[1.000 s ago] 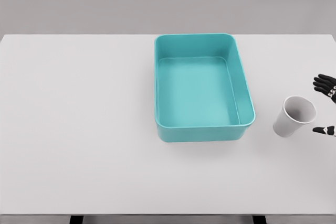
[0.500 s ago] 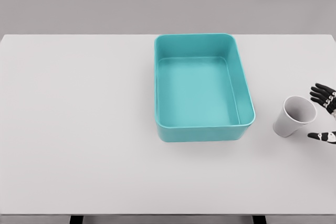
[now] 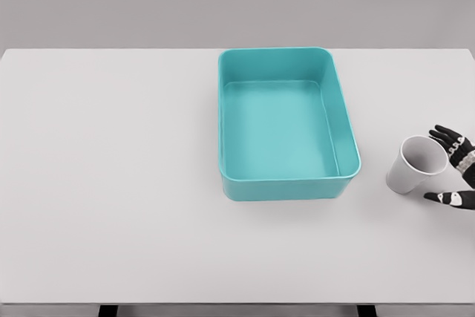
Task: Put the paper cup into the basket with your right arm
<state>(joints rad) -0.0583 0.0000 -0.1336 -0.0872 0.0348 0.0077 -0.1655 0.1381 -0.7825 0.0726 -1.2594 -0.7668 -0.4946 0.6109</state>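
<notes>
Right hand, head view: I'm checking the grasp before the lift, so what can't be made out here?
- Right hand: only fingers, thumb and part of the hand show; the picture's right edge cuts off the rest of the hand and the arm.
- Contact between the fingers and the paper cup: too small to tell.
- Left arm: out of view.
- Basket: near wall hides the floor strip behind it.

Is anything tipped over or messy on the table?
Nothing stands out. The paper cup stands upright right of the empty teal basket, nothing spilled. The right hand is spread open around the cup.
</notes>
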